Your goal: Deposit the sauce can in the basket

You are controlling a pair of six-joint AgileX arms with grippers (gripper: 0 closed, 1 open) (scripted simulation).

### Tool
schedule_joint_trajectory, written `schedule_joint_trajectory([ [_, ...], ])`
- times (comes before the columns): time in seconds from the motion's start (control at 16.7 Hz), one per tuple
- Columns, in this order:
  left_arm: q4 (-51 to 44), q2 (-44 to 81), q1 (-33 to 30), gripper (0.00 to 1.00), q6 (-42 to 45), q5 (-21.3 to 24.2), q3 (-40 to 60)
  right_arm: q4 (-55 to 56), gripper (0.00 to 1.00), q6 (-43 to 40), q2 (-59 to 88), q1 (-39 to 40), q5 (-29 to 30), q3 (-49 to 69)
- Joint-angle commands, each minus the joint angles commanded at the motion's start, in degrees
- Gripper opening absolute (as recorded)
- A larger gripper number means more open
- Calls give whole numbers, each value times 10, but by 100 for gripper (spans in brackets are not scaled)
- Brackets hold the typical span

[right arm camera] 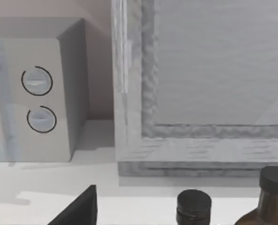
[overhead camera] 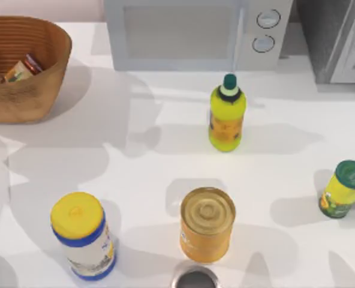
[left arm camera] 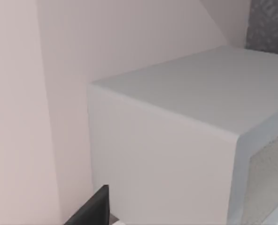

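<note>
1. In the top view's upper left corner, the basket (overhead camera: 27, 90) stands on the tabletop (overhead camera: 153, 162), and the sauce can (overhead camera: 23, 69) already lies tilted on its side inside it, brown lid toward the right, orange-red label showing.
2. Judged from that, the deposit itself looks done; what remains seems to be only clearing the arms away and parking them.
3. The next move calls for little: keep both arms well clear of the basket, so the can is not disturbed.
4. The left wrist view looks at the side of the microwave (left arm camera: 176, 154) and the wall behind it, which suggests the left arm is raised and pointed toward the back; whether its pincer is released or clenched I cannot tell.
5. The right wrist view faces the microwave's dials (right arm camera: 38, 101) and a grey cabinet (right arm camera: 200, 84), with two dark-capped bottles (right arm camera: 193, 206) below; that pincer's state I cannot tell either.
</note>
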Motion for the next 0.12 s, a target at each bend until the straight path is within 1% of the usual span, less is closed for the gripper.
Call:
schedule_joint_trajectory([
  [0.12,0,0,0,100,0,0,0,0,100,0,0,0,0,0],
])
